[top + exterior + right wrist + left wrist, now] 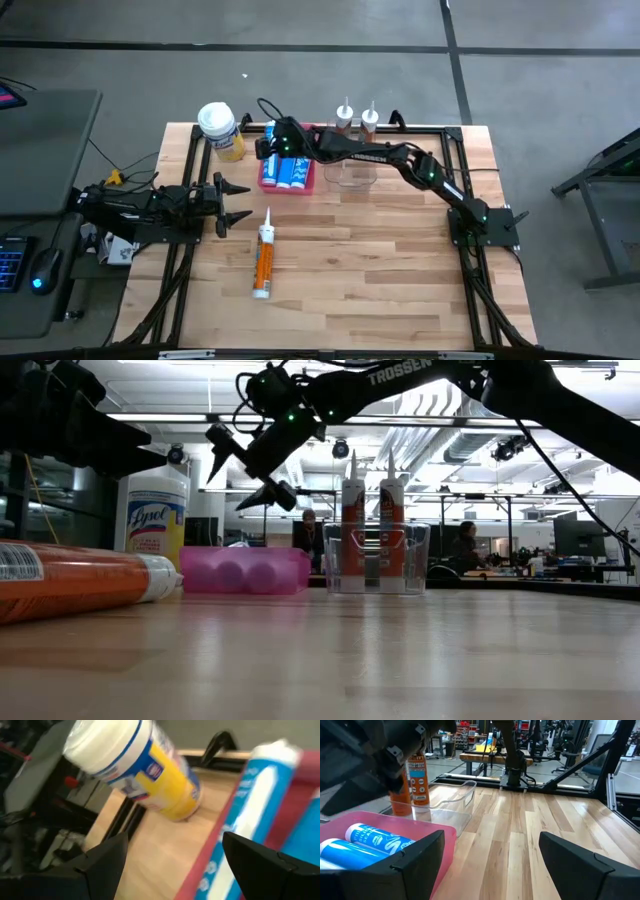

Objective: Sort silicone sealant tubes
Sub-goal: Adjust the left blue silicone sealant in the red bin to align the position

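One orange sealant tube (264, 258) lies on the table, its white nozzle toward the far edge; it also shows in the low view (70, 580). Blue tubes (290, 172) lie side by side in a pink tray (288, 190). Two orange tubes (345, 118) (370, 118) stand nozzle-up in a clear container (352, 180). My right gripper (262, 145) hangs open and empty above the tray's far left corner (245, 465). My left gripper (240, 203) is open and empty at the table's left, left of the lying tube.
A yellow jar with a white lid (222, 130) stands at the far left, just left of the pink tray and close to my right gripper. Black frame rails (185, 180) run along the table's left, right and far edges. The table's near half is bare wood except for the lying orange tube.
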Robot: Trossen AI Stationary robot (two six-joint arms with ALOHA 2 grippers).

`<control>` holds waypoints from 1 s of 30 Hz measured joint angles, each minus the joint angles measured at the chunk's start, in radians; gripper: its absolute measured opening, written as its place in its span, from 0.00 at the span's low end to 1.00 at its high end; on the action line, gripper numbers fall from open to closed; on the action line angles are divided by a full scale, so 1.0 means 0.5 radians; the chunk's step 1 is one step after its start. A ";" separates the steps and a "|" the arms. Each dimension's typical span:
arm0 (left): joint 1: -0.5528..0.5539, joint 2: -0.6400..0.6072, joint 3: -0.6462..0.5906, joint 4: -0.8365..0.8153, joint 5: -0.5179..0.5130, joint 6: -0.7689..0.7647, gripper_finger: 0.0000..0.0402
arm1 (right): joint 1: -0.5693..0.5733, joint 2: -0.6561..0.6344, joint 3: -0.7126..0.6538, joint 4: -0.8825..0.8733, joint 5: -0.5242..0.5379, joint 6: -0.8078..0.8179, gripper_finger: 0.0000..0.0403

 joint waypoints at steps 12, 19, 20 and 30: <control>0.000 -0.001 0.000 0.000 0.003 0.000 0.79 | -0.028 0.124 -0.002 0.217 -0.279 0.048 0.80; 0.000 -0.001 0.000 0.000 -0.002 0.000 0.79 | -0.068 0.221 -0.003 0.349 -0.320 0.099 0.80; 0.000 -0.001 0.000 0.000 -0.002 0.000 0.79 | -0.074 0.232 -0.003 0.383 -0.323 0.100 0.80; 0.000 -0.001 0.000 -0.001 -0.001 0.000 0.79 | -0.114 0.258 -0.002 0.298 -0.307 0.207 0.80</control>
